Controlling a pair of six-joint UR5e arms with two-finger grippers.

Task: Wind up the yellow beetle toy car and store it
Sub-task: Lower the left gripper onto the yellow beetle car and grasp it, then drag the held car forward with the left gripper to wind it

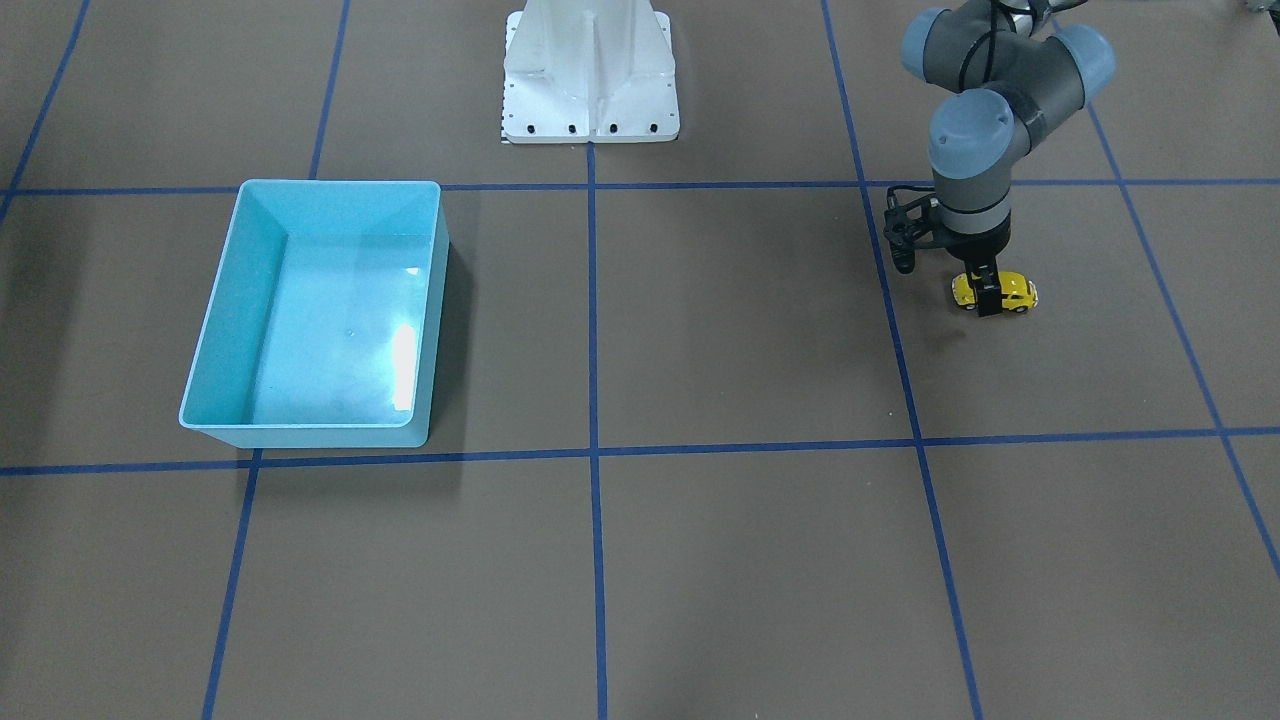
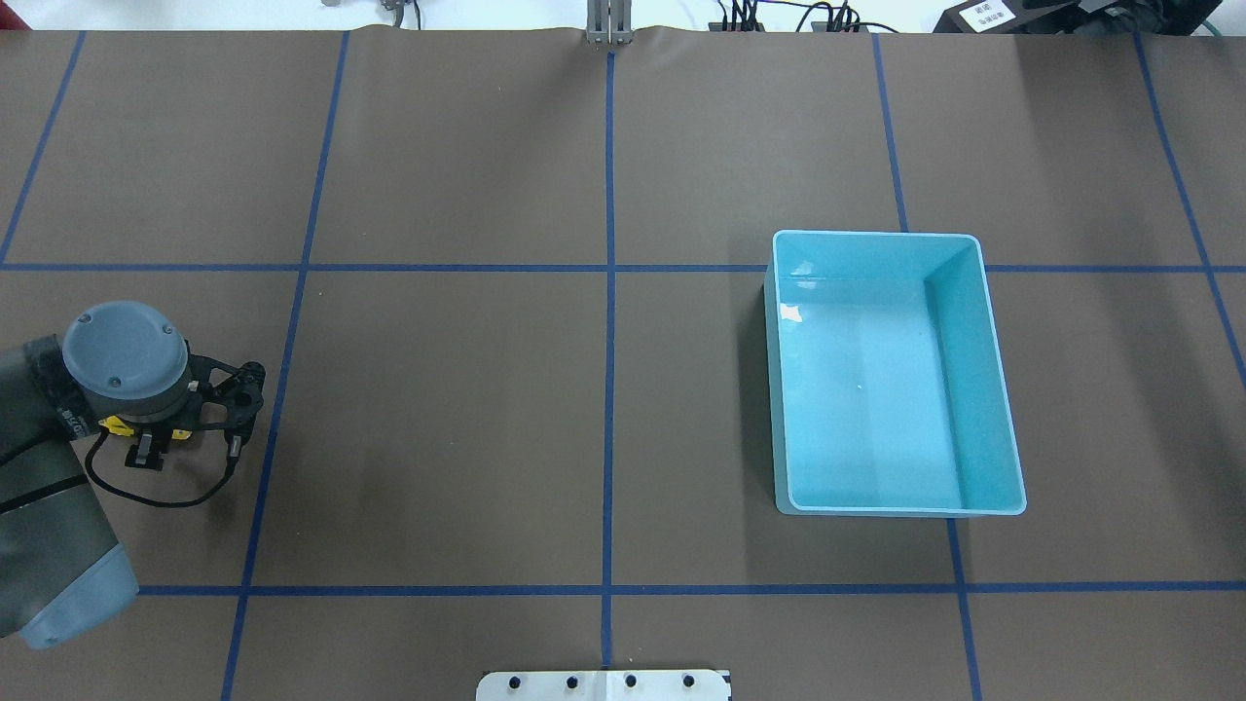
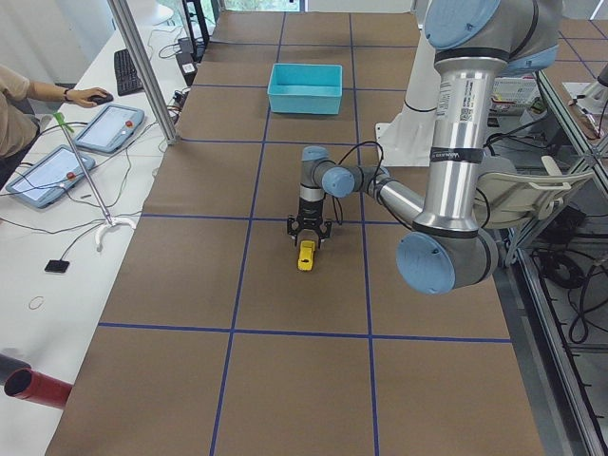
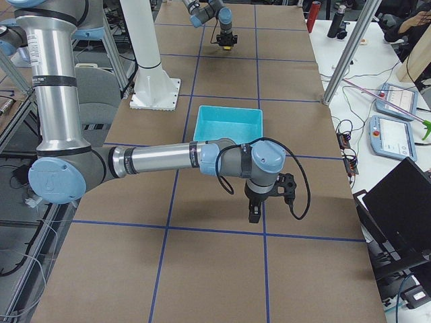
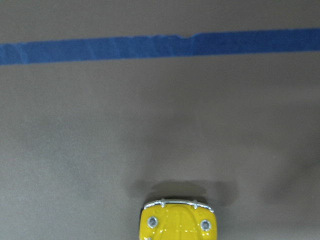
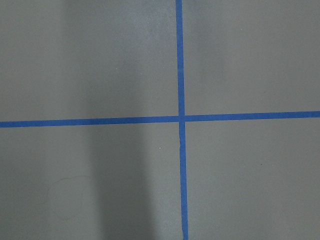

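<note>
The yellow beetle toy car [image 1: 1016, 293] sits on the brown table at my left side. My left gripper [image 1: 988, 298] leans over it, with its fingers open astride the car's middle. In the overhead view only yellow slivers of the car [image 2: 116, 424] show under the wrist. The left wrist view shows the car's rounded end with a silver bumper [image 5: 177, 222] at the bottom edge. The light blue bin [image 2: 876, 235] stands empty on my right side. My right gripper [image 4: 255, 214] shows only in the exterior right view, well above the table; I cannot tell if it is open or shut.
The table is brown with a grid of blue tape lines. The robot's white base [image 1: 590, 75] stands at the table's back middle. The right wrist view shows only a tape crossing [image 6: 180, 118]. An operator and tablets are at a side table [image 3: 57, 161].
</note>
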